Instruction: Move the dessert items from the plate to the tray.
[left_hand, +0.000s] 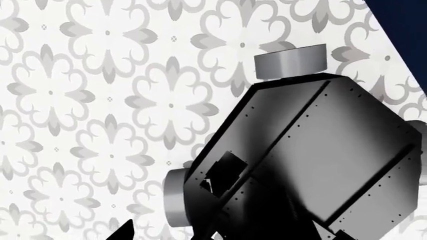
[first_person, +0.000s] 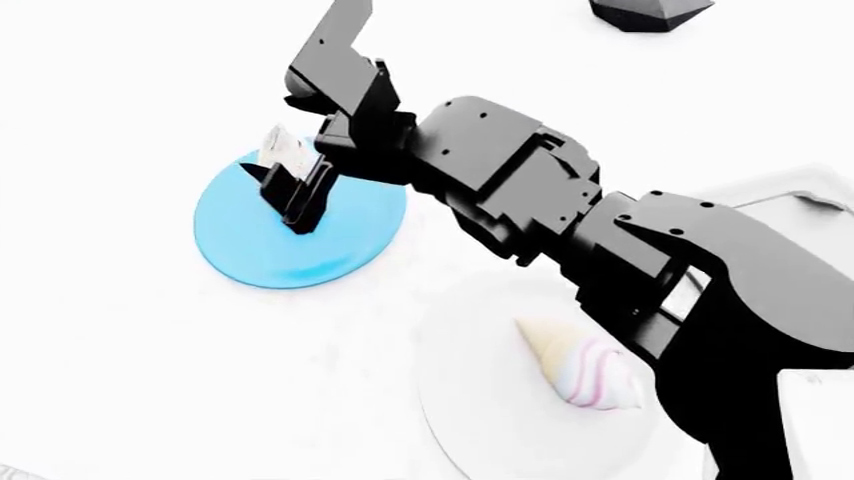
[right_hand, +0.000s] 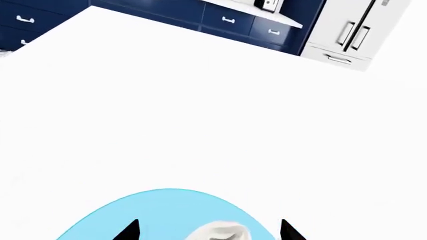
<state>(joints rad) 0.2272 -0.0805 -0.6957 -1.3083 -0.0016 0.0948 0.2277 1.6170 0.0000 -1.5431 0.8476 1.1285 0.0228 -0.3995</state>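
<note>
On a round blue plate (first_person: 254, 250) stands the cupcake (first_person: 279, 146), its white frosting showing. My right gripper (first_person: 299, 205) is open and reaches down over it, one finger on each side. The right wrist view shows the frosting top (right_hand: 223, 232) between the two dark fingertips (right_hand: 130, 231) over the blue plate (right_hand: 100, 225). The cone-shaped sweet (first_person: 577, 365) lies on its side on a round white plate (first_person: 467, 420), below my right forearm. A light grey corner of the tray (first_person: 787, 195) peeks out behind that arm. My left gripper (left_hand: 207, 236) hangs open over the floor.
A dark faceted pot (first_person: 647, 12) stands at the far edge of the white table (first_person: 120, 380). Dark blue cabinets (right_hand: 227, 20) and a white fridge door (right_hand: 360, 35) lie beyond the table. The robot's black base (left_hand: 313, 155) fills the left wrist view over patterned floor tiles.
</note>
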